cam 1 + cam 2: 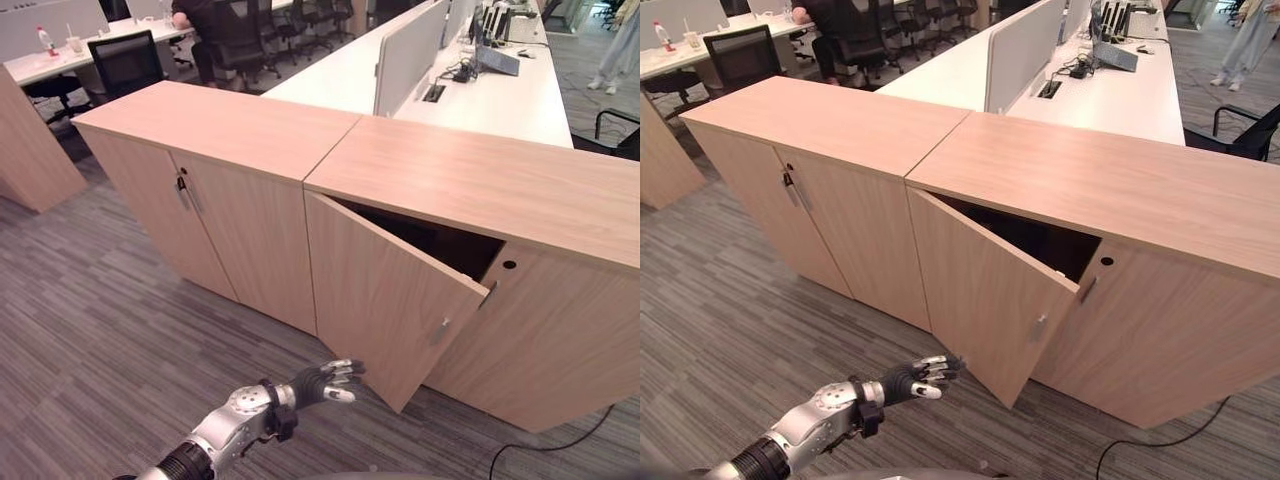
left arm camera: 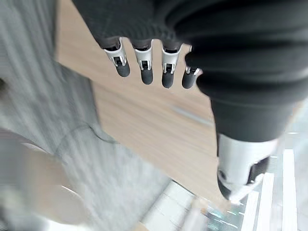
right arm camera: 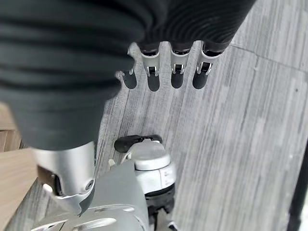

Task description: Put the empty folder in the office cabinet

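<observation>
The left hand (image 1: 325,382) reaches out low over the grey carpet (image 1: 90,330), just beside the lower free corner of the cabinet door (image 1: 385,300), which stands ajar on the right-hand wooden office cabinet (image 1: 480,180). Its fingers (image 2: 144,67) look straight to loosely relaxed in its own wrist view, with nothing between them and the thumb; past them show the wood of the cabinet and the carpet. Whether a fingertip actually touches the door edge cannot be told from the head views. The right hand (image 3: 163,72) hangs over the carpet with its fingers likewise relaxed and nothing in it.

The folder itself is not to be found: neither hand carries it, the cabinet tops are bare, and the dark gap behind the door (image 1: 440,240) is too shadowed to show what lies inside. The step in hand is therefore door work, either swinging it wider for access or pushing it shut (if the folder already sits inside, which cannot be confirmed).

To open further, the hand would need to get its fingers behind the free edge and draw it outward along the hinge arc; to close, a flat push on the face near that edge would do. The neighbouring cabinet (image 1: 200,150) on the left has both doors shut, and behind stands a white table (image 1: 340,75) with a divider screen (image 1: 405,50).
</observation>
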